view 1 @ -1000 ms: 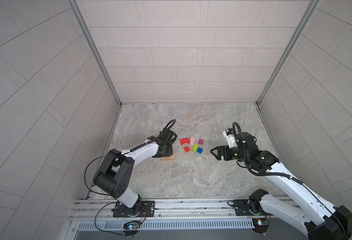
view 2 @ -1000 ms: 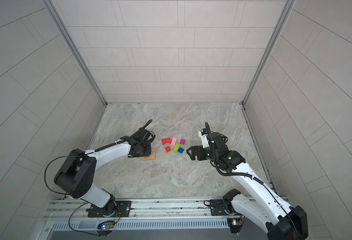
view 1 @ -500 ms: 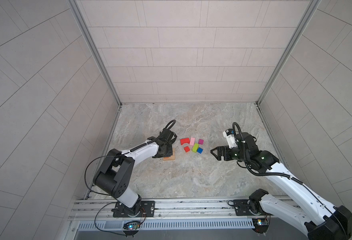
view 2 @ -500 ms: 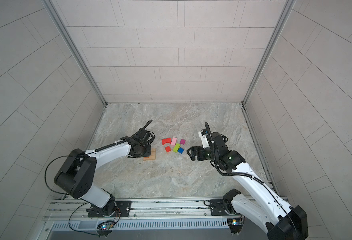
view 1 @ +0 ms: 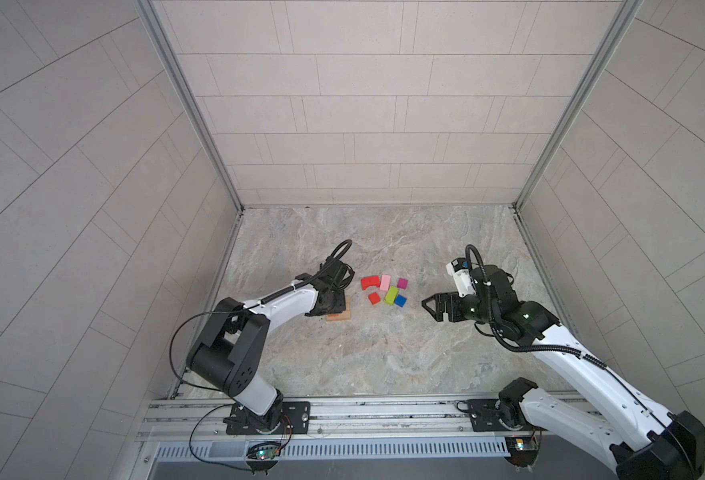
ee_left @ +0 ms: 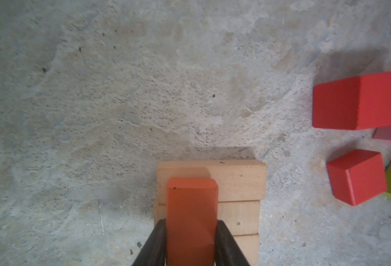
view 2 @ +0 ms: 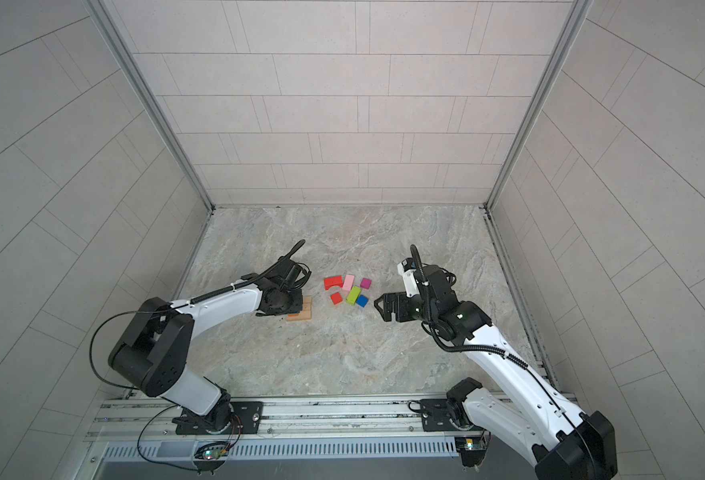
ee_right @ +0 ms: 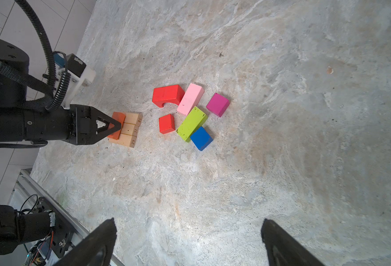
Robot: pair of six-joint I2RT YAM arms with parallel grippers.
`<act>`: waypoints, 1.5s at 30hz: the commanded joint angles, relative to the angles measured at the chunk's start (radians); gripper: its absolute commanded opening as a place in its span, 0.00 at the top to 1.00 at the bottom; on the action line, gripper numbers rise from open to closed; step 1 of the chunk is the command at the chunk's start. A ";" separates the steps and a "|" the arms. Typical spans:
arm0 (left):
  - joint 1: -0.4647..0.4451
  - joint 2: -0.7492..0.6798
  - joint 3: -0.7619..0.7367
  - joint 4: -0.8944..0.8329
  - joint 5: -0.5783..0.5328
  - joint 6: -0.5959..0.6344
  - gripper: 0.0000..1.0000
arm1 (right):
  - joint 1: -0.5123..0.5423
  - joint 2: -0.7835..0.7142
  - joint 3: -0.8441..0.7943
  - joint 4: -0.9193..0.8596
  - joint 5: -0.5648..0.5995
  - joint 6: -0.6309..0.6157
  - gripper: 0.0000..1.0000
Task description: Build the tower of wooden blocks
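Soft, even light; wood blocks [ee_right: 192,124] cast faint shadows; wrist close-up slightly blurred.

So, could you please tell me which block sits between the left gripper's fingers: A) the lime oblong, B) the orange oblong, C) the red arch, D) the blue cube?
B: the jaws of the left gripper clasp the orange oblong, which rests across the tan bars.

The left hand [ee_right: 118,126] pinches an orange oblong [ee_right: 119,117] lying on three tan bars [ee_right: 131,129]. Six coloured blocks [ee_right: 192,124] cluster nearby; the right hand [ee_right: 188,222] gapes.
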 commanded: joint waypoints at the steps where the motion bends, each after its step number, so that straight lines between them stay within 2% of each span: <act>1: 0.003 0.008 -0.011 -0.007 -0.015 0.004 0.63 | 0.000 -0.010 0.019 -0.018 0.013 -0.007 0.01; 20: 0.001 -0.016 -0.010 0.001 -0.001 0.001 0.59 | 0.000 -0.012 0.014 -0.022 0.012 -0.007 0.01; 45: -0.008 -0.010 0.008 -0.011 -0.019 0.006 0.58 | 0.000 -0.013 0.013 -0.025 0.012 -0.008 0.01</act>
